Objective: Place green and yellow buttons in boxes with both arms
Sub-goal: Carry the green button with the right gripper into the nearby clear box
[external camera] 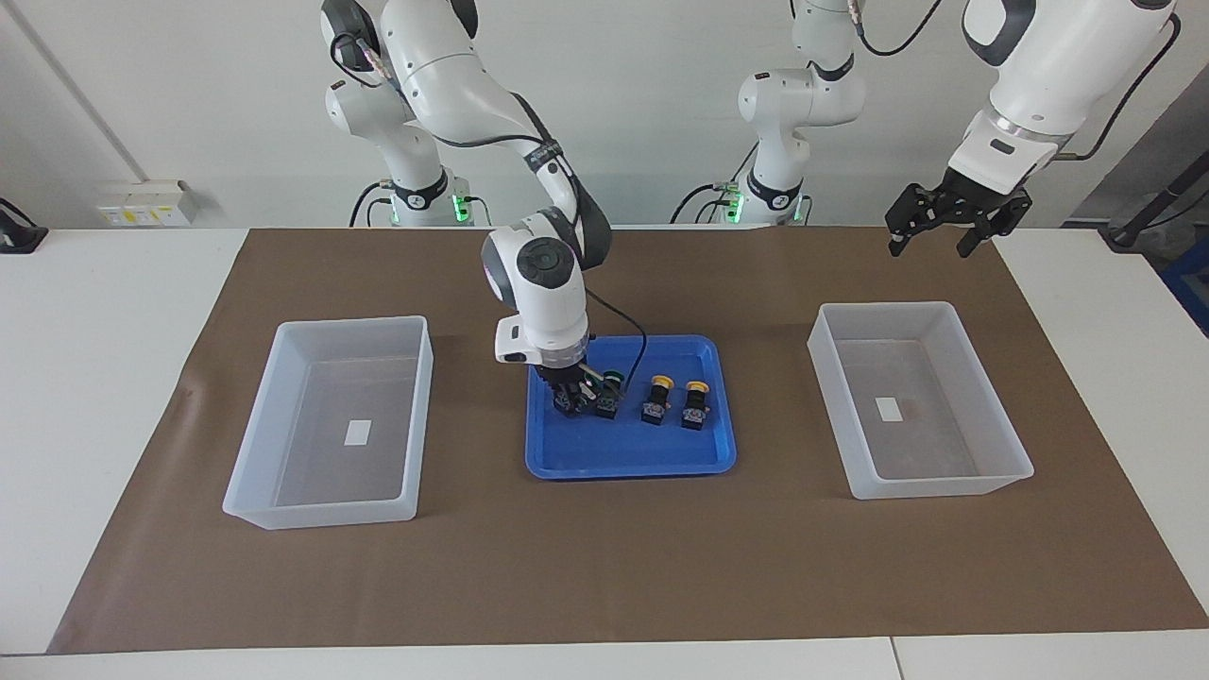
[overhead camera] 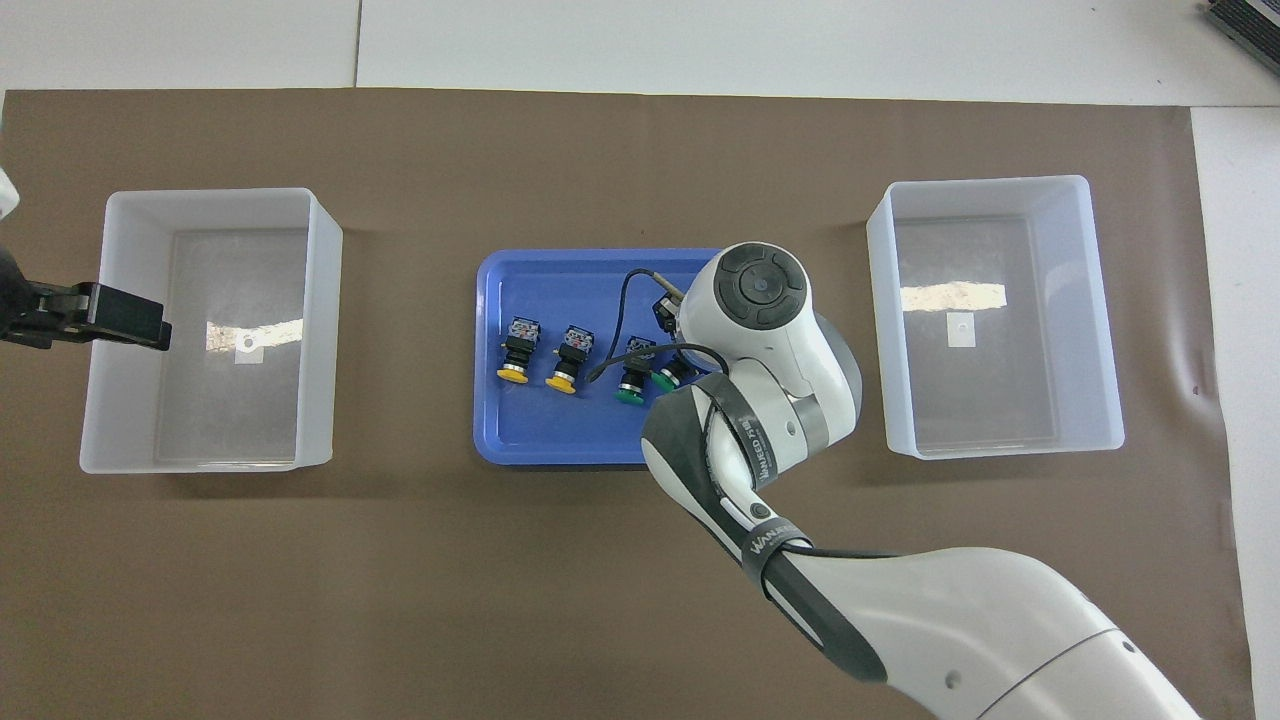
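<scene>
While arm hides right tool (external camera: 567, 397) overhead — facing: at green button (external camera: 609, 392) | tray (external camera: 623, 458)

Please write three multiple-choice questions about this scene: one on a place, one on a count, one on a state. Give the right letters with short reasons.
1. Where are the buttons?
A. in a box
B. on the blue tray
C. on the brown mat

2. How many yellow buttons are there?
A. one
B. two
C. four

3. What do the boxes hold?
A. buttons
B. only a label
C. a gripper

Key: 1 B, all lie on the blue tray, where the right gripper is down at a green button. 2 B, two yellow buttons. 3 B, both boxes show only labels; the left gripper waits above.
</scene>
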Tool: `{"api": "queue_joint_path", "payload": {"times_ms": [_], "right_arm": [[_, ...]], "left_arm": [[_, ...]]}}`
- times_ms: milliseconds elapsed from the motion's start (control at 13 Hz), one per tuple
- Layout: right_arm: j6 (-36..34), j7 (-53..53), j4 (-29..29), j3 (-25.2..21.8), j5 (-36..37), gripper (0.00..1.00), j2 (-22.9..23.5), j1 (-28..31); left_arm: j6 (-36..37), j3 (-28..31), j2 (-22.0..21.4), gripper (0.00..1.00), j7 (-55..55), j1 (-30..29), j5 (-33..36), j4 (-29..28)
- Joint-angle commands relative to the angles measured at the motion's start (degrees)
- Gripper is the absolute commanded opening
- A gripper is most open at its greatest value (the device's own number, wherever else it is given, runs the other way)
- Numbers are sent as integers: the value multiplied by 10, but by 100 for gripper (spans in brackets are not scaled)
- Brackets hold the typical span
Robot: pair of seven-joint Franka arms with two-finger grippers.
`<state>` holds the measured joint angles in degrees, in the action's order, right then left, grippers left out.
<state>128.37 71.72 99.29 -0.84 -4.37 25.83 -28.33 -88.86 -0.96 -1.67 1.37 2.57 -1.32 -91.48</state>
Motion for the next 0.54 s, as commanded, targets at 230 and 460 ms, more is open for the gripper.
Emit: {"api": "queue_joint_path", "payload": {"times_ms": [230, 460], "right_arm": [[-87, -103, -7, -1, -49, 0, -100, 43], [-140, -241, -25, -3, -41, 0, -126, 108]], "left_arm": [[6, -6, -7, 100, -1, -7, 10, -5], [6, -6, -7, 100, -1, -7, 10, -5]]}}
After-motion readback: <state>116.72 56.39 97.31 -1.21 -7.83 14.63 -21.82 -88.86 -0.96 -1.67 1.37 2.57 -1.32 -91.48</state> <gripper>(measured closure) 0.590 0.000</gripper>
